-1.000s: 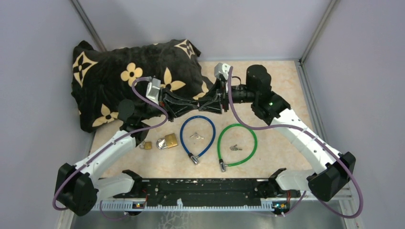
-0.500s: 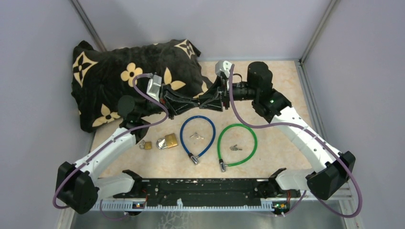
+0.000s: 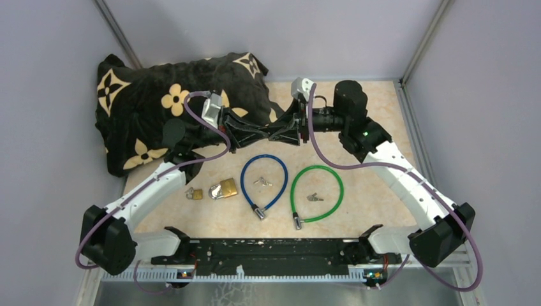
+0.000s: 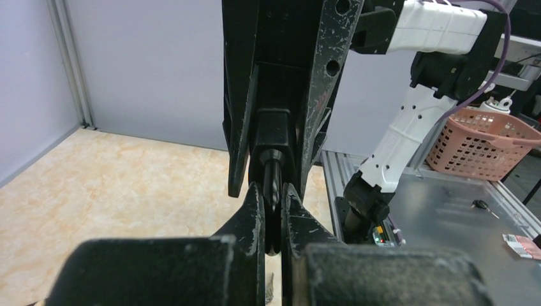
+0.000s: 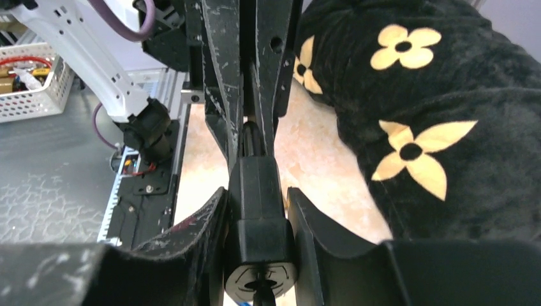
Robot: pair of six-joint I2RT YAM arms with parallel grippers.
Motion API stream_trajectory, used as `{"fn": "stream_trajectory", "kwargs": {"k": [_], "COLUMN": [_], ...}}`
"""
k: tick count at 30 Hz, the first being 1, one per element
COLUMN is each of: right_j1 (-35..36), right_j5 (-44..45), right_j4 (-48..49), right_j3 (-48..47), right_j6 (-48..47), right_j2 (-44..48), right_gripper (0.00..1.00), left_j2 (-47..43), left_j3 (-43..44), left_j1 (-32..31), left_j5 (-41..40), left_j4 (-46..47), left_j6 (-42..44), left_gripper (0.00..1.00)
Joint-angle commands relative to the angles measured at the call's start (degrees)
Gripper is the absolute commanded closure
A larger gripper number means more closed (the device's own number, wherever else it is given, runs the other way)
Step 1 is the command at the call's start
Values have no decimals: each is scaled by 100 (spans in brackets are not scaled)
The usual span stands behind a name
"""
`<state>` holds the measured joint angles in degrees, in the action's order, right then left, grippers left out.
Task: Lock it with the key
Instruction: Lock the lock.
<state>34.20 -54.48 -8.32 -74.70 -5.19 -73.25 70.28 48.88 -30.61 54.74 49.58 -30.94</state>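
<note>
L gripper is clamped on thin black key, R gripper on black cylindrical lock body; turn is best kept coaxial.

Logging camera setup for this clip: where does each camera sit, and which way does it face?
Top external: above and behind the bases, looking down at the table; both arms show, left end effector facing right end effector.
Left wrist: on the left arm, facing the right arm; left fingers pinch the key.
Right wrist: on the right arm, facing the left arm and cushion; right fingers flank the black lock.
Shared: both wrist views show the lock, from opposite ends.
</note>
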Motion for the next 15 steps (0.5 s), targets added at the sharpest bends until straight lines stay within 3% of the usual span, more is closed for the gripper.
{"fn": "stream_trajectory", "kwargs": {"k": [1,8,15], "right_j1": [1209,1153,967], "right_j5": [210,330,461], "right_j4": [2211,2016,1619], "right_j3": [-238,-65,109], "right_j6": [-273,-391,-369], "right_j2": [-1019,-839,-496], "right_gripper": [100,100,100], "left_j2": [780,738,94], "left_j3": [221,173,-435], "left_j1": [-1741,-1728,-1474], "left_j5": [960,986,800], "left_j4": [-602,-567,-354], "left_j6": [-120,-36,233], "left_gripper": [100,100,100]}}
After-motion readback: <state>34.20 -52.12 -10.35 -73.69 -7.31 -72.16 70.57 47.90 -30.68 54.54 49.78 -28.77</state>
